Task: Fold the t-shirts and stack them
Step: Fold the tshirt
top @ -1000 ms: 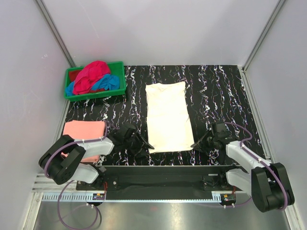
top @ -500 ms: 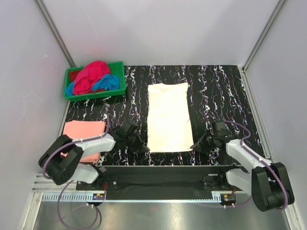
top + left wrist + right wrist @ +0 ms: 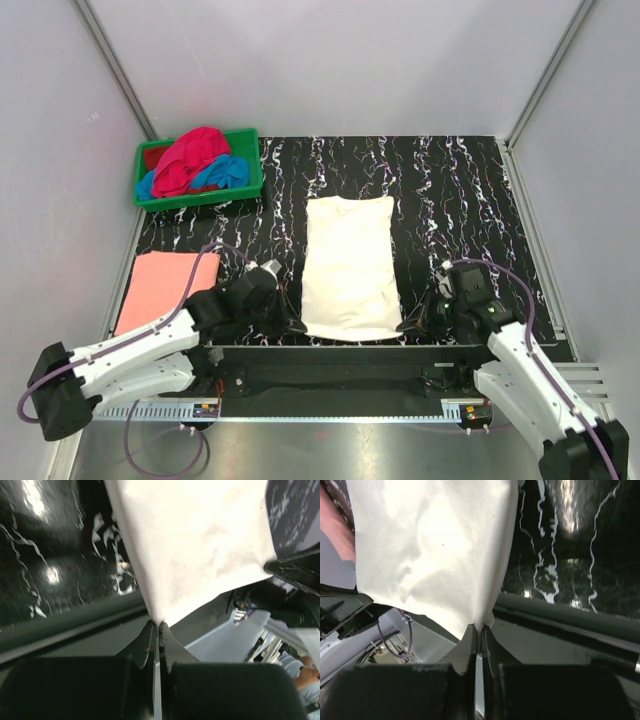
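Mid-fold: left claw (image 3: 158, 626) and right claw (image 3: 480, 627) pinch cream tee (image 3: 348, 265) at its 6 o'clock corners. Pink tee (image 3: 165, 288) at 8 o'clock looks folded; tees (image 3: 195, 160) in crate (image 3: 200, 198) untouched.

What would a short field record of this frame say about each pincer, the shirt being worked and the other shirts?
left pincer: shut on the near left corner of the cream t-shirt
right pincer: shut on its near right corner
cream t-shirt: lies lengthways mid-table, near hem by the near edge
salmon-pink t-shirt: flat at the left, apart from the cream one
green crate: far left corner, holds the magenta-red t-shirt and blue t-shirt, both bunched
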